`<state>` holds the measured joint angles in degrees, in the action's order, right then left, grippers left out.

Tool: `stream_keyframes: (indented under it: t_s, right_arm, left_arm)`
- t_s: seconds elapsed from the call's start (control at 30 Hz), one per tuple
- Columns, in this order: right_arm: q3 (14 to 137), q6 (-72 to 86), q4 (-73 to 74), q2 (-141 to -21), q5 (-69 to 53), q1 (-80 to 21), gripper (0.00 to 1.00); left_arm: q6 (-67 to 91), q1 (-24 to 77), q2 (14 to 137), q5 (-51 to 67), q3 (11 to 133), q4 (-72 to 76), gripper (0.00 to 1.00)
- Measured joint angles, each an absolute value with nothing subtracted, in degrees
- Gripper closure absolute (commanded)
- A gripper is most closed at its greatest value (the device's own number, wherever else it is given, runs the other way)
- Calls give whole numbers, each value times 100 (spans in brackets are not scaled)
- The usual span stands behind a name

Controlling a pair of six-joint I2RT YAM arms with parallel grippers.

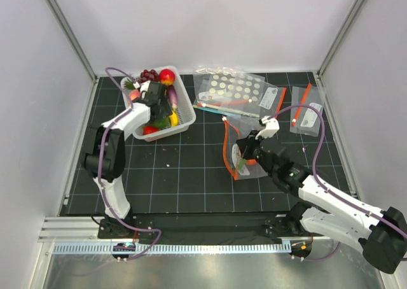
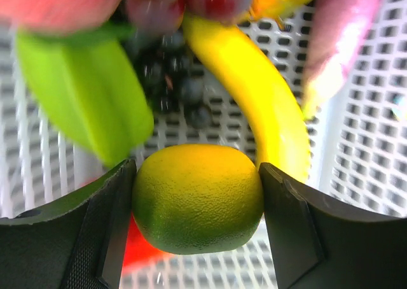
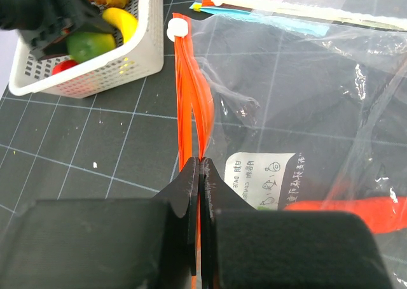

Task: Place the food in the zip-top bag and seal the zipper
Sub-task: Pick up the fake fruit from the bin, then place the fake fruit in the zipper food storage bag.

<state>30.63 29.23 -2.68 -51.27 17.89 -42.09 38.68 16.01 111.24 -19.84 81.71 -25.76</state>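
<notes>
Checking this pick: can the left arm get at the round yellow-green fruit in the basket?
Likely yes: the left pincer flanks the round fruit, both fingers against it, nothing between.

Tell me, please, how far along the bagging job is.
Done: the right jaws are shut on the zipper, holding the bag, whose mouth looks partly open. In hand: the left jaws press both sides of a green fruit in the basket. Left: an orange-red food shows in the bag, so the rest of it, then sealing.
</notes>
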Motion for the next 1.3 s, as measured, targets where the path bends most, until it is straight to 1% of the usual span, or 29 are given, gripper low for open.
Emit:
stream_keyframes:
  t_s: [0.03,0.1,0.27,0.43,0.53,0.67,0.7,0.77,0.97,1.03,1.23,1.3]
  right_arm:
    - [3063,2923,-268,-5127,1787,-4209,99]
    - [3063,2923,-272,-5127,1789,-4209,99]
    - [3065,2904,-270,-5127,1785,-4209,99]
    - [3065,2882,-270,-5127,1782,-4209,99]
    - [3065,2880,-272,-5127,1717,-4209,99]
    - [3068,2875,-290,-5124,1559,-4209,99]
    - [3070,2875,-292,-5124,1525,-4209,99]
    - [3083,2871,-292,-5118,1457,-4209,99]
    - [3096,2886,-303,-4786,1157,-4209,99]
    - [3098,2921,-342,-4619,967,-4209,99]
    - [3103,3037,-556,-4449,482,-4198,99]
    - [3100,3028,-596,-4438,386,-4145,99]
  left_arm:
    - [3883,1627,10897,-1975,7948,-2495,60]
    - [3905,1693,10383,-1968,7553,-2445,64]
    - [3990,2161,9139,-1990,6759,-2093,64]
    - [4051,2853,8158,-1940,6366,-1811,64]
    - [3997,3297,7446,-2043,5878,-1538,64]
    - [3811,4300,6801,-1981,5347,-1037,64]
    - [3754,4589,6757,-1885,5271,-899,64]
    - [3651,4823,6755,-1660,5164,-617,64]
    - [3376,5085,7098,-937,5225,-34,65]
    - [3253,5236,7188,-762,5262,67,63]
    - [2825,5793,7323,-644,5474,167,62]
    - [2757,5813,7400,-652,5535,139,60]
